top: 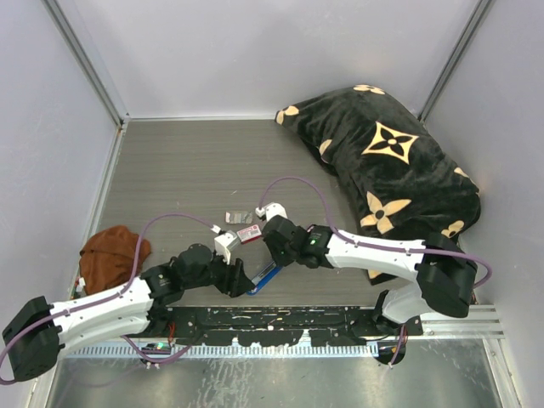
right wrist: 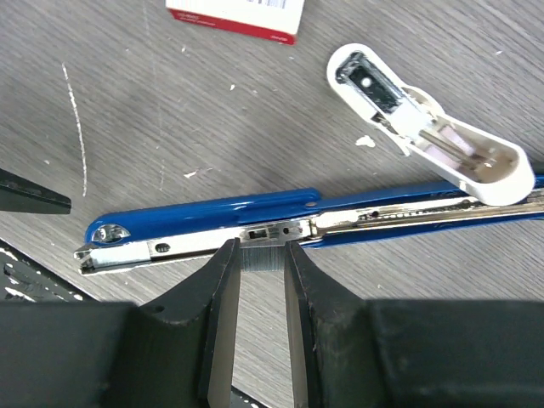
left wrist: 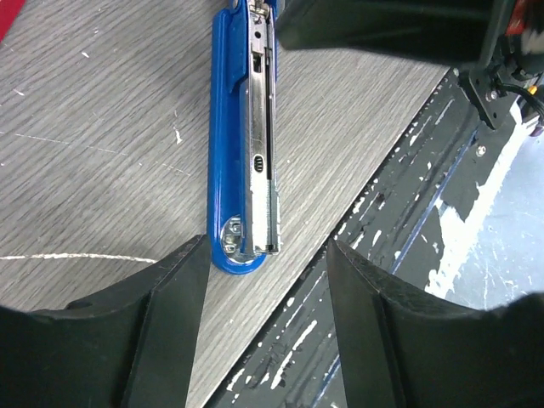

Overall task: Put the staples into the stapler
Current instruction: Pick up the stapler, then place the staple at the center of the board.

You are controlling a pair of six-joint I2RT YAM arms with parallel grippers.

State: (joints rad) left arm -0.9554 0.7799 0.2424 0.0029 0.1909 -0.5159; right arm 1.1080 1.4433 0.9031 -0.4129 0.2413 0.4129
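The blue stapler (right wrist: 212, 212) lies opened out flat on the grey table, its silver channel (right wrist: 187, 246) facing up. It also shows in the top view (top: 265, 277) and the left wrist view (left wrist: 223, 153). My right gripper (right wrist: 262, 251) is shut on the staples (right wrist: 262, 259), a small silvery block held against the side of the channel near its middle. My left gripper (left wrist: 268, 246) is open and empty, its fingers either side of the stapler's rounded near end without touching it. In the top view the left gripper (top: 240, 280) and right gripper (top: 274, 246) sit close together over the stapler.
A red-and-white box (right wrist: 238, 15) and a white oblong piece (right wrist: 425, 127) lie just beyond the stapler. A black patterned pillow (top: 382, 161) fills the back right, and a brown cloth (top: 112, 251) lies at the left. A black rail (left wrist: 442, 221) runs along the near table edge.
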